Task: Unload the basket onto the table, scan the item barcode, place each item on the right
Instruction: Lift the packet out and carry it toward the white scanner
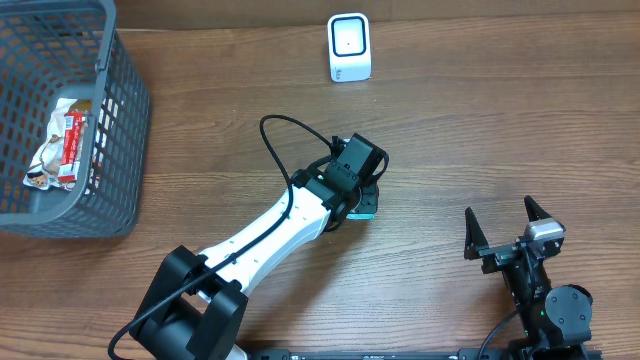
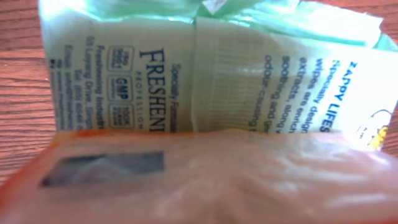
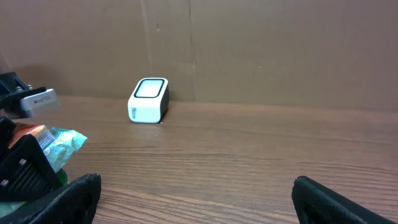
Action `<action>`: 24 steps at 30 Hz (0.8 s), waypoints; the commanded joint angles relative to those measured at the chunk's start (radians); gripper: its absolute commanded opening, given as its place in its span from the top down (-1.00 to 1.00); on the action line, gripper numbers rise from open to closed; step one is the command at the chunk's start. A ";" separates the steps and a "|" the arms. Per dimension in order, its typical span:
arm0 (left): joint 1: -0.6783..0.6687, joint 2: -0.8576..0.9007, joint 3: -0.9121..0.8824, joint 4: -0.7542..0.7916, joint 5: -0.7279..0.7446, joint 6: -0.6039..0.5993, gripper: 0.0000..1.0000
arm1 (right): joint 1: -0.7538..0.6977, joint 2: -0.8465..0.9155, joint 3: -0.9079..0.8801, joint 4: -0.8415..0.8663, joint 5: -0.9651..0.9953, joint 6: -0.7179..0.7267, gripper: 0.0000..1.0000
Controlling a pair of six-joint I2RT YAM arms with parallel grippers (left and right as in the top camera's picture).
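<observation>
We noted the left gripper (image 1: 360,190) clamped on the green wipes pack (image 2: 261,74) at mid-table, well short of the white scanner (image 1: 349,47), printed face toward the wrist camera, presumably to find its barcode, while the right gripper (image 1: 505,228) stood wide apart, empty, near the table edge.

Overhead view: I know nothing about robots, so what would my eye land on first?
Probably the long white arm stretched across the middle of the table, its left gripper seemingly holding a green wipes packet. Then the small white scanner at the far edge and the grey basket at far left, a snack pack inside.
</observation>
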 commanded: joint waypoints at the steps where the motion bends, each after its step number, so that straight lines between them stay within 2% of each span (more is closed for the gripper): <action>1: -0.008 0.009 0.006 0.011 -0.032 -0.009 0.30 | -0.003 -0.008 -0.010 0.006 0.005 -0.001 -1.00; 24: -0.010 0.095 0.006 0.029 -0.016 -0.009 0.28 | -0.003 -0.008 -0.010 0.005 0.005 -0.001 -1.00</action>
